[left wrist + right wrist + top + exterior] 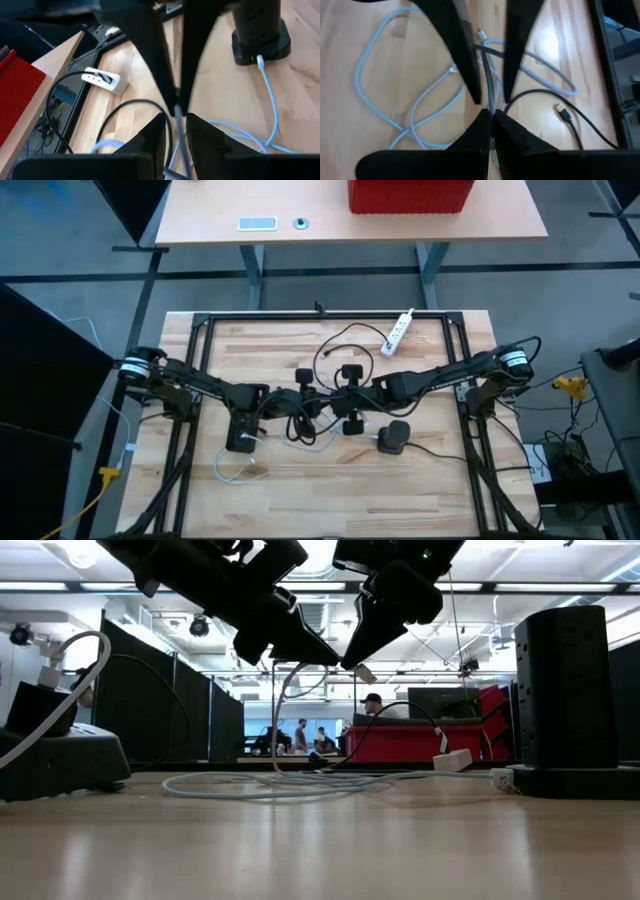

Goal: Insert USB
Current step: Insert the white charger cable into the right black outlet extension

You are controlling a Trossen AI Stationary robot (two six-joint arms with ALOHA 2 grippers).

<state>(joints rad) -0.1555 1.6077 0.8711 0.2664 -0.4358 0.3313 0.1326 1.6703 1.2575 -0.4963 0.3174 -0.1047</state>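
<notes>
Mid-frame above the tabletop [420, 480], the left end effector [175, 117], still part open, is closing around the pale cable that the fully closed right end effector [490, 114] pinches, so opposing pulls could drag it loose or twist its plug off line.

Two dark, slender jointed arms, each with a white band near the base. Left tool [312, 404] and right tool [335, 402]: black, tapered, pointed fingers.

You have: pale blue cable [380, 75] at left, black cable [555, 102] at right, light striped wood tabletop [350, 120], white power strip [398, 330] upper centre.
</notes>
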